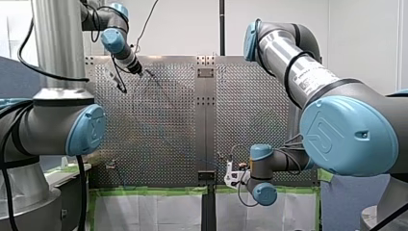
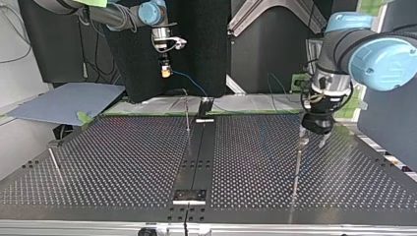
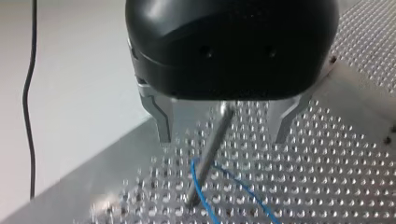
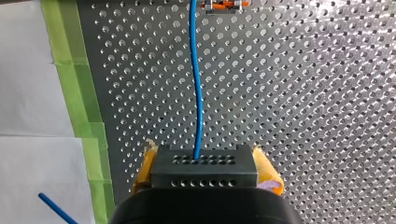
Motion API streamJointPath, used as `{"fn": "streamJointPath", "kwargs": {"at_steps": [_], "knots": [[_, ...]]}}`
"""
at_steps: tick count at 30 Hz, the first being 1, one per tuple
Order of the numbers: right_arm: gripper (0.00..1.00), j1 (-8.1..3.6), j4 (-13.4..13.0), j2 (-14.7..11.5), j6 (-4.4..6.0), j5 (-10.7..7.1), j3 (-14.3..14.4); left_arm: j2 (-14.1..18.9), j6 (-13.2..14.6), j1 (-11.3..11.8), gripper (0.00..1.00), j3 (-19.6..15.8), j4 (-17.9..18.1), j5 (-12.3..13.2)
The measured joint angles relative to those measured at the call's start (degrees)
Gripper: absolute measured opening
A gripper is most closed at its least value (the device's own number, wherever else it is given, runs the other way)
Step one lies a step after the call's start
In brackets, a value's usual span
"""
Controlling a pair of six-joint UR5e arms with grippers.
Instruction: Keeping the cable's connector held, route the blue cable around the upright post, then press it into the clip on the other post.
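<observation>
connector point(image 4: 204, 165) clamped between your right gripper point(image 4: 205, 171) yellow pads point(image 4: 142, 170), blue cable point(image 4: 198, 93) running ahead. left gripper point(image 3: 222, 136) jaws wide, astride the upright post point(image 3: 208, 158), cable looped near its foot. routing looks underway; clip press not yet done.

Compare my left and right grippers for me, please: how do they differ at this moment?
The left gripper is open, while the right gripper is shut on the connector. The left has bare metal fingers, the right yellow pads. The post stands ungripped between the left's fingers, whereas the right grips its load. Both have the blue cable close by.
</observation>
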Motion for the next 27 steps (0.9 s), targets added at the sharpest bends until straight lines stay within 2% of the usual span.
{"fn": "streamJointPath", "kwargs": {"at_steps": [4, 12, 18, 23, 27], "knots": [[0.0, 0.0, 0.0, 0.0, 0.03, -0.04, 0.0, 2.1, 2.1, -0.9, 1.0, 0.5, -1.9, -0.3], [0.0, 0.0, 0.0, 0.0, 0.03, -0.05, -0.2, 4.7, 6.1, -2.3, 1.0, 4.0, -5.1, -3.1], [0.0, 0.0, 0.3, 0.0, 0.04, -0.05, -0.3, 3.7, 9.0, -2.9, 1.0, 6.6, -5.5, -2.7], [0.0, 0.05, 0.4, 0.0, -0.21, -0.05, -0.3, 1.4, 11.5, -3.9, 1.0, 7.2, -5.9, -1.2], [0.0, 0.05, 0.5, 0.0, -0.21, -0.05, -0.3, -0.2, 13.3, -4.5, 1.0, 7.3, -6.6, -1.3]]}}
